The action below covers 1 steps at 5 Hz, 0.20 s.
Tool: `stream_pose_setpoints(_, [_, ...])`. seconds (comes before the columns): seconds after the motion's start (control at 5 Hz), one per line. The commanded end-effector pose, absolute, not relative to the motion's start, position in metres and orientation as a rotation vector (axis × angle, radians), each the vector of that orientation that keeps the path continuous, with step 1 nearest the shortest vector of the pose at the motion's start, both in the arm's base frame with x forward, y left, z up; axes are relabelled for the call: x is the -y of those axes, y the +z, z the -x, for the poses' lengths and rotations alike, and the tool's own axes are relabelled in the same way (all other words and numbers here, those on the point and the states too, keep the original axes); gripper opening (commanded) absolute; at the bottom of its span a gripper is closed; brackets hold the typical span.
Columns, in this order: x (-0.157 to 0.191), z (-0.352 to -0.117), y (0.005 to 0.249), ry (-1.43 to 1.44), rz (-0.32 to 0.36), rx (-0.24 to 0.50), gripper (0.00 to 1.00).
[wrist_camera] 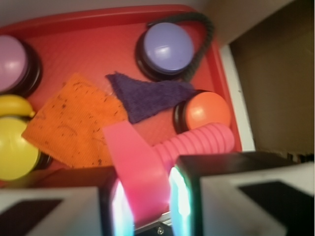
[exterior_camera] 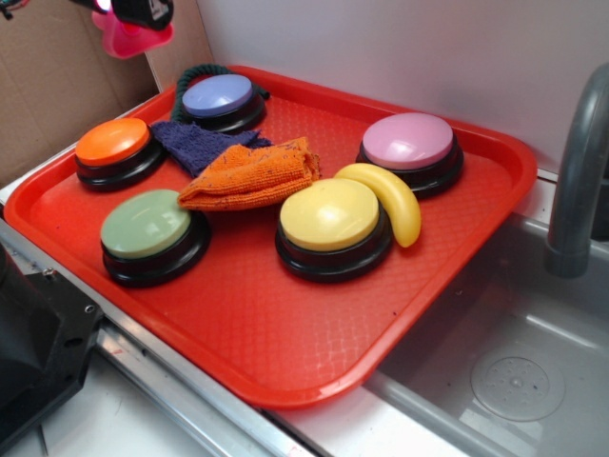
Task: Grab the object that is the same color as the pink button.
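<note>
Wrist view first: the small bright-pink plastic bolt [wrist_camera: 162, 162], flat-headed with a ribbed shaft, sits clamped in the pincer [wrist_camera: 145, 199], the flat head caught between the two glowing pads while the shaft sticks out to the right. I judge that grip sensible, since the broad head gives the pads flat faces to press on and the ribbed shaft would roll. In the exterior view the same bolt [exterior_camera: 128, 38] hangs high at the upper left corner, well above the red plastic tray [exterior_camera: 285, 362] and clear of everything on it, so the grab itself looks done.

Its colour partner, the pale pink dome button on a black base [exterior_camera: 409, 148], rests at the tray's far right side, just beside the yellow plastic banana [exterior_camera: 390, 200] and the yellow-topped button [exterior_camera: 330, 219]. The crumpled orange cloth [exterior_camera: 252, 176] and a dark purple cloth [exterior_camera: 195, 143] lie mid-tray among the lavender-blue [exterior_camera: 219, 98], orange [exterior_camera: 114, 148] and green [exterior_camera: 147, 228] buttons.

Much is cut off: the exterior frame shows only the pincer's lower tip, and the wrist picture is blurred, clipping the pink button at its left edge.
</note>
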State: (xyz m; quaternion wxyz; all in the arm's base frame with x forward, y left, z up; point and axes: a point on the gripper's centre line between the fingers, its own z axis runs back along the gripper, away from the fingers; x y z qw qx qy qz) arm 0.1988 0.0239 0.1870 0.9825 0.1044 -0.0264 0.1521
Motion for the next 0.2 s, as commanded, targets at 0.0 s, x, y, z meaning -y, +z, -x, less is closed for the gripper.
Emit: stream_pose_setpoints(0.0, [-0.0248, -0.2091, 0.1945, 0.452, -0.258, 0.078, 0.0])
